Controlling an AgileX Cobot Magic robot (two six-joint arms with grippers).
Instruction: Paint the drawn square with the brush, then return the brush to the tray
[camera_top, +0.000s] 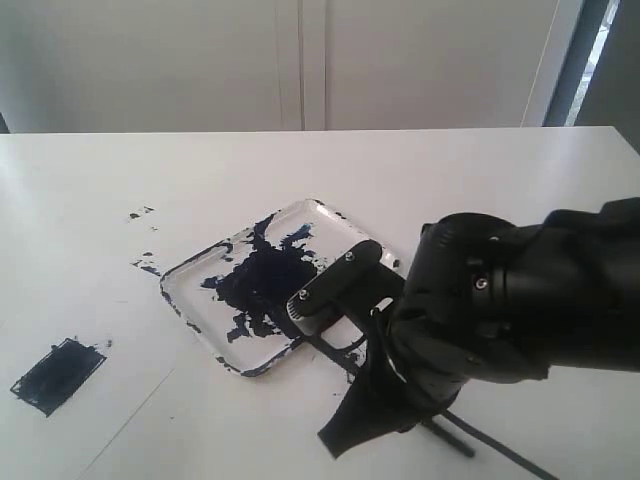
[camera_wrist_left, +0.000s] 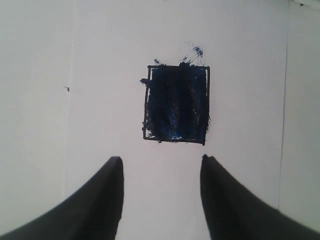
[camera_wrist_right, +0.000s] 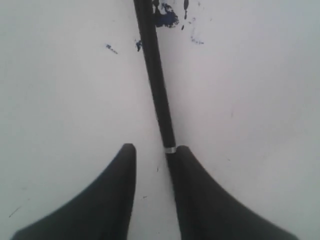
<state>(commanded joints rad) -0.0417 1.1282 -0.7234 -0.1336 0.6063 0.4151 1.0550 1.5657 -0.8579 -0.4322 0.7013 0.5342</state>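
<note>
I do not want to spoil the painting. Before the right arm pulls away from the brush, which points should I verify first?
1. The drawn square is filled: ok, solid blue-black inside its outline.
2. The right gripper is open around the brush: ok, jaws wider than the stick, though it touches one finger.
3. The brush lies fully in the tray: no; the handle lies outside the rim, and the tip end is hidden behind the arm.
4. The left gripper is empty: ok, open above the square.
</note>
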